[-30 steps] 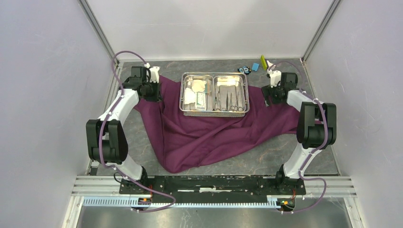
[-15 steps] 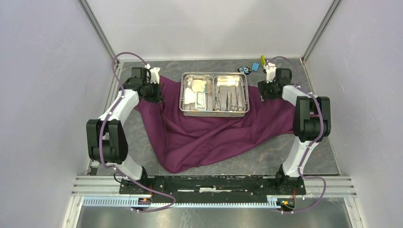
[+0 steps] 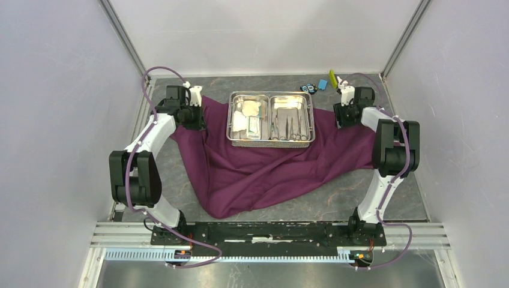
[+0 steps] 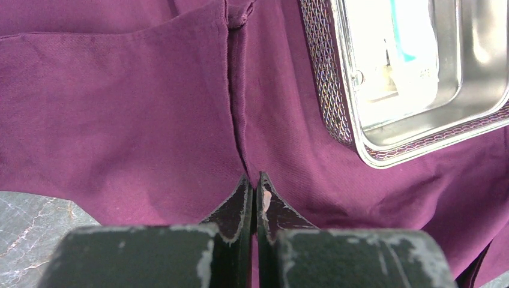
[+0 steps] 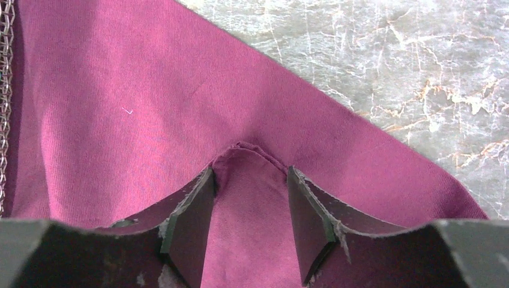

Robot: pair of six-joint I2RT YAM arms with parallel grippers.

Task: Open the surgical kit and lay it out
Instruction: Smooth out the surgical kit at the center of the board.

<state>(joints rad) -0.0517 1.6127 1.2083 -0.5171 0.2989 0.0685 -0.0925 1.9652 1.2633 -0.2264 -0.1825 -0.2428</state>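
We see left gripper (image 4: 254, 180) pinching the purple cloth (image 4: 120, 108), 9 o'clock of tray (image 3: 288, 93); right gripper (image 5: 251, 174), jaws apart astride its fold, 3 o'clock.

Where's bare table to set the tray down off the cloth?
Bare table lies near-left, between cloth and left arm, and near-right, below the cloth's lower edge. Far side is crowded: tray, blocks, left gripper, right gripper.
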